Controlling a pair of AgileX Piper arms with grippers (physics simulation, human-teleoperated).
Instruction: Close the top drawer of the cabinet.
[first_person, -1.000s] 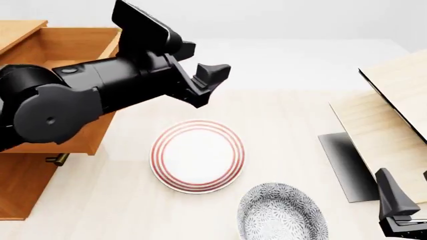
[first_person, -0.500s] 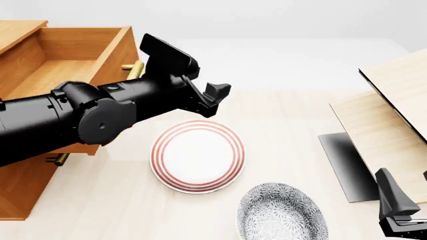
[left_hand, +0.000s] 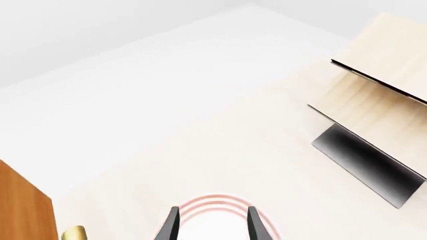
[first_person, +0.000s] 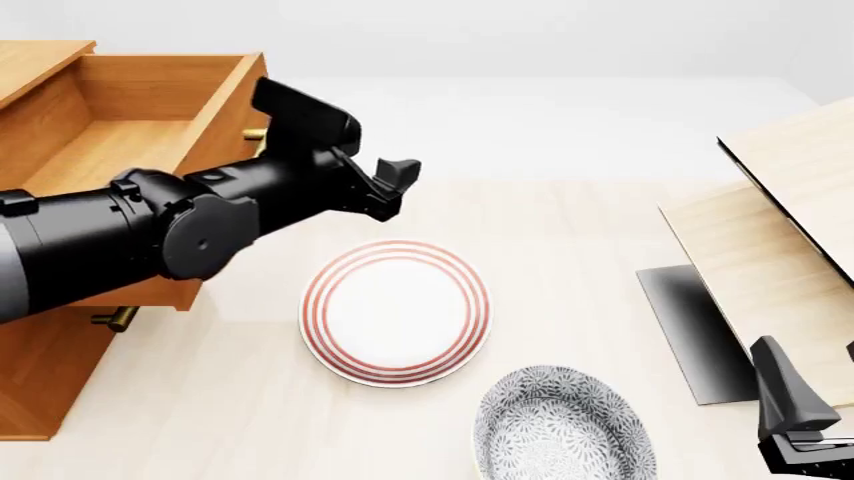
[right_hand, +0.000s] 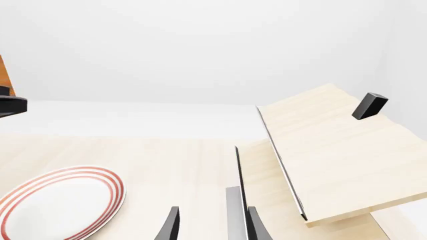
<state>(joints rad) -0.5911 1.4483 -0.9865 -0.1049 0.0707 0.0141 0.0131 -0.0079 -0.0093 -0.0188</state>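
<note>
The deep box-shaped top drawer of orange-brown wood (first_person: 127, 130) is standing pulled out of the boxy orange-brown wooden cabinet (first_person: 40, 380) at the front view's left, its open box showing nothing but bare wood inside. My left arm is lying across its front panel, hiding most of the brass bar handle (first_person: 254, 133); only a short end is peeking out. My left gripper (first_person: 387, 185) is hanging above the pale table (first_person: 574, 230), near the drawer's front, fingers parted and holding nothing. A brass handle end of the lower drawer (first_person: 114, 319) is poking out below. The red-ringed white plate (first_person: 395, 312) and the grey-patterned bowl (first_person: 563, 425) are both sitting empty, the bowl cut off by the frame edge. My right gripper (right_hand: 210, 225) is hanging spread and empty near the pale light-wood boards (first_person: 781, 240).
</note>
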